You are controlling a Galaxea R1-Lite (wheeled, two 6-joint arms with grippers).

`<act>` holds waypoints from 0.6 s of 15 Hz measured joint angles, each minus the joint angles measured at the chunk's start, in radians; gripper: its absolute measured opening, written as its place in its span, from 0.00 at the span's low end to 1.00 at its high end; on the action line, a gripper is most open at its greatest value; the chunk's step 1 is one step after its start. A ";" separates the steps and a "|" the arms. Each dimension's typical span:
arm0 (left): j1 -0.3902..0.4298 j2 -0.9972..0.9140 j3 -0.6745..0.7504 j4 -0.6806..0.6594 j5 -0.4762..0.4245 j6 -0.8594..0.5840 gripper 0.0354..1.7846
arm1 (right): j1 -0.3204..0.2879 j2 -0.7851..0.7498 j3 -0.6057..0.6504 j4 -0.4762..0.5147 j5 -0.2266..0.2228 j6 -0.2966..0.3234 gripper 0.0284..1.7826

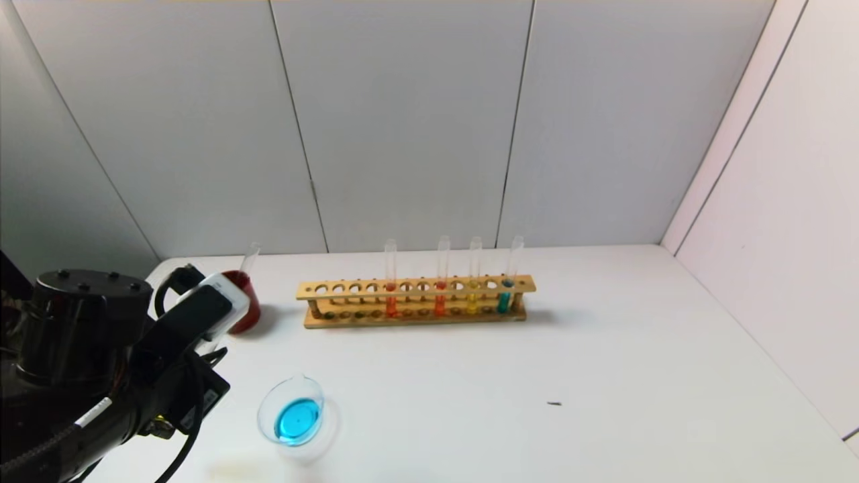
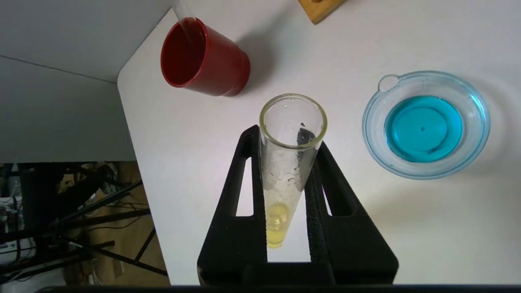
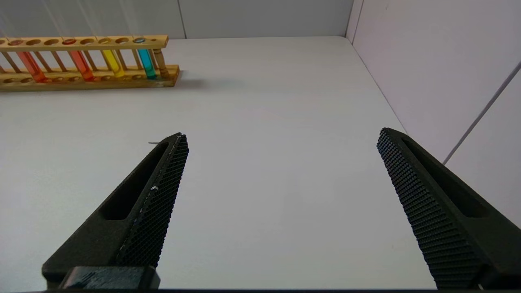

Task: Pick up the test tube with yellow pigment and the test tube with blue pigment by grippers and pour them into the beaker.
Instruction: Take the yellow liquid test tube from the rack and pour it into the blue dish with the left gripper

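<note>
— So, how do you pour this well?

— I carry my left gripper [image 2: 285, 162], pinching the test tube with yellow pigment [image 2: 290, 162], over the beaker [image 2: 425, 124] beside it on the white table [image 1: 604, 376], then tip slowly; wet glass could slip.

— And the materials?

— Round clear beaker holding cyan liquid, matte ribbed fingers [image 3: 156, 195]. My right gripper [image 3: 281, 179] hangs spread, idle.

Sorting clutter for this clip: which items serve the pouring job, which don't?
In use: left gripper, shut on yellow test tube; beaker holding blue liquid; right gripper, open.
Bystanders: red cup, wooden rack, orange tubes.
</note>
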 joint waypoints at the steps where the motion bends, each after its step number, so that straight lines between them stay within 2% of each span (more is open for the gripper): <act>1: 0.000 0.006 0.013 0.000 0.003 0.016 0.16 | 0.000 0.000 0.000 0.000 0.000 0.000 0.95; 5: -0.002 0.047 0.050 0.000 0.011 0.065 0.16 | 0.000 0.000 0.000 0.000 0.000 0.000 0.95; 9: -0.044 0.090 0.084 0.013 0.071 0.091 0.16 | 0.000 0.000 0.000 0.000 0.000 0.000 0.95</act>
